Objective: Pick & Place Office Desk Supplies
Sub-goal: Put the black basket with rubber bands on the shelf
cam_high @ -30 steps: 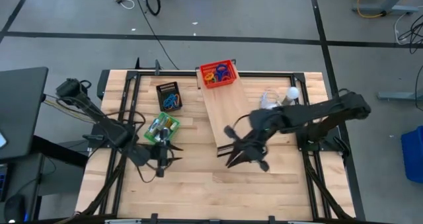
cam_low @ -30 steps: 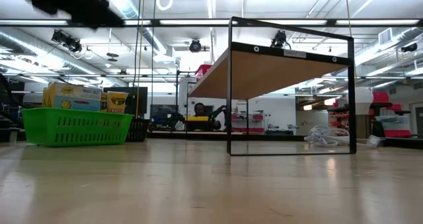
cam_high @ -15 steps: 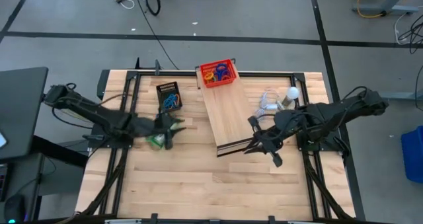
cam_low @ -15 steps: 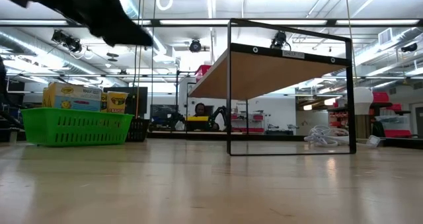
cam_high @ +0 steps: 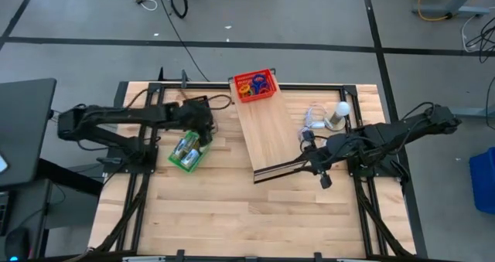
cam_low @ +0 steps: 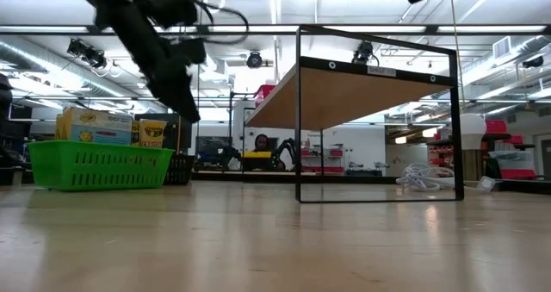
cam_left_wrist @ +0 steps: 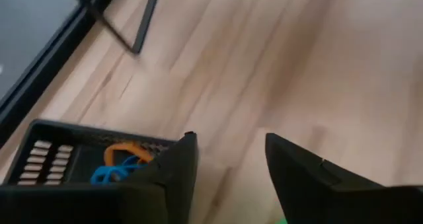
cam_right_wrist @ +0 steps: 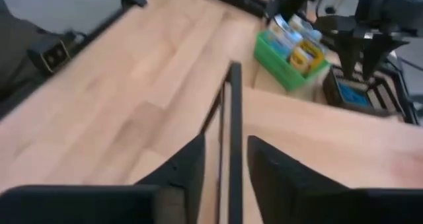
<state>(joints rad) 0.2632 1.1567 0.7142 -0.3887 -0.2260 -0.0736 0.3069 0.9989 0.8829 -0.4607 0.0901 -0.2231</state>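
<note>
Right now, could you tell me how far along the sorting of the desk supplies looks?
Looks mostly done: crayon boxes sit in the green basket, loops fill the red basket, and blue and orange loops lie in the black tray. In hand: nothing; the left gripper hangs open over the tray, the right gripper open by the wooden shelf. No loose supplies show.
</note>
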